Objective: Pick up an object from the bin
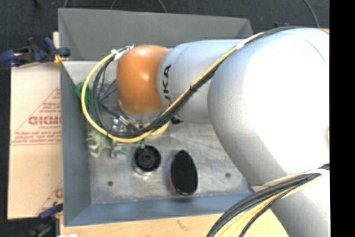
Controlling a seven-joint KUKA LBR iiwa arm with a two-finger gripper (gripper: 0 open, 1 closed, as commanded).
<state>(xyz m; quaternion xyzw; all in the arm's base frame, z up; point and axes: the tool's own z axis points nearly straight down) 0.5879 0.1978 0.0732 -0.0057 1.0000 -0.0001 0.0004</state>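
- In the grey metal bin (75,175), the robot arm's orange-capped wrist (141,80) hangs low over the left half. Its gripper (126,128) is tucked beneath among looped cables, and whether it is released or clenched cannot be told.
- Nearest it lie a small green-and-white crumpled piece (99,144) by the left wall, a black round spool-like part (147,159), and, just right of that, a black oval case with a red rim (183,173).
- All three rest on the bin floor, so nothing looks lifted yet. The grasp and the raise out of the bin appear left to do.
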